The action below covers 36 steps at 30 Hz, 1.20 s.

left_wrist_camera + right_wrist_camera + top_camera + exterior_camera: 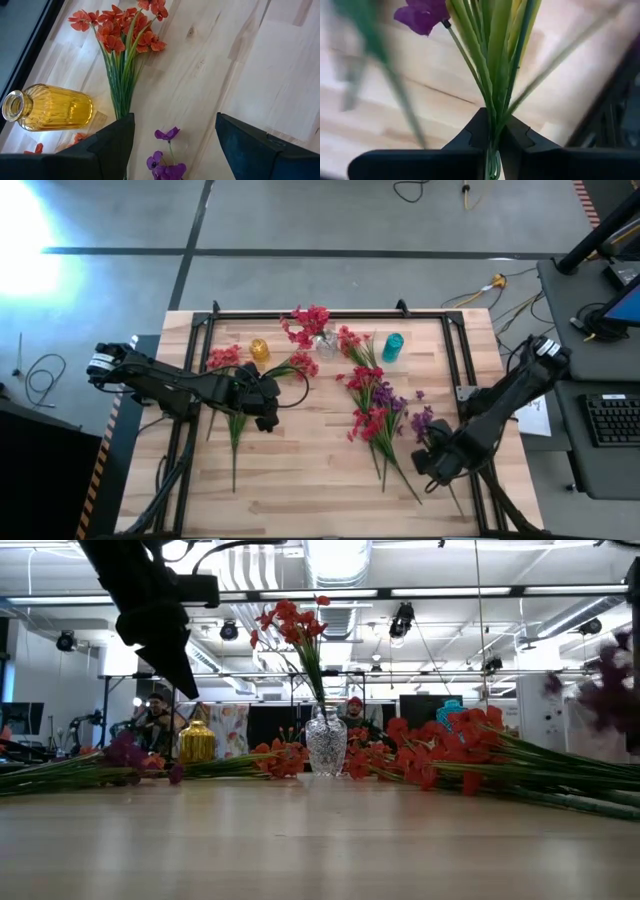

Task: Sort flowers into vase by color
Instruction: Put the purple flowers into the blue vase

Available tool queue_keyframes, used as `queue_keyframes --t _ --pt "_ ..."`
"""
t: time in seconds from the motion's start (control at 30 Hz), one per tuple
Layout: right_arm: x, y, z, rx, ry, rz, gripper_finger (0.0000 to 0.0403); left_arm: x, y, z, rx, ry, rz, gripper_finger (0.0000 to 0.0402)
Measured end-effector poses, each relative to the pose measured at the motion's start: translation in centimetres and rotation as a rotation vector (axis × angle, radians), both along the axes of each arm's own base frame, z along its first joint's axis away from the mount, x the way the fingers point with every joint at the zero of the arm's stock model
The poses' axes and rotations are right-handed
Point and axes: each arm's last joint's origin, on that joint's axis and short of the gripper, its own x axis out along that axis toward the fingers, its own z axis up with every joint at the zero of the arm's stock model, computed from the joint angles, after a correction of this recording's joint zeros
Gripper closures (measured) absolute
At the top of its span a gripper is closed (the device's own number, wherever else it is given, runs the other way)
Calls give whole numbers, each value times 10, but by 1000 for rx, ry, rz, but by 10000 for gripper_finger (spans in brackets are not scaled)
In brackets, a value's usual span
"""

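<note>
my right hand (492, 145) is pinched tight on the green stems of a purple sprig (490, 65), the two fingers meeting around the bundle with a purple blossom showing above them. from above, that right hand (437, 460) sits near the desk's right edge, at the lower end of the purple flowers (424, 422). my left hand (175, 145) hangs wide apart with nothing between its fingers, over the left part of the desk (300, 480), and from above it lies among the orange-red sprigs (225, 360) there, close to the amber vase (259, 350). through the left wrist view i see that amber vase (47, 107) lying in frame beside a bunch of orange-red flowers (122, 30), with a small purple blossom (167, 160) on the wood between my fingers. a clear glass vase (324, 343) at the back middle of the desk already holds red flowers (308, 323), and a teal vase (392, 347) stands to its right. a loose heap of red and purple sprigs (372, 405) lies in the middle right of the desk. from desk level the clear vase (326, 745) stands upright with red blossoms above it.
</note>
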Motion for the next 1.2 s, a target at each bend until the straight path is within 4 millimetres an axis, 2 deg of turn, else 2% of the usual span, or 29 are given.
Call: queue_keyframes --t 0.13,0.27,0.33,0.5,0.6,0.7,0.83,1.0,1.2 --pt "-3 -13 31 -118 -252 64 381 0 0 0 -3 -4 7 139" --pt "-3 -34 53 -412 -570 113 381 1 0 0 -14 -23 25 139" --pt "-4 -45 63 -581 -674 128 381 2 0 1 -17 -33 28 139" --pt "-6 -72 83 -1025 -791 111 381 5 -1 2 -25 -70 28 139" --pt "-7 -86 94 -1223 -803 25 381 7 -1 3 -30 -93 28 139" --pt "-4 -98 106 -1285 -786 -64 381 8 -2 4 -38 -116 37 139" --pt "9 -106 120 -1367 -683 -53 381 9 -2 4 -63 -156 97 139" --pt "36 -121 137 -1357 -542 113 381 12 -3 11 -126 -208 161 139" --pt "57 -142 154 -1221 -639 390 381 15 -10 20 -211 -241 159 139"
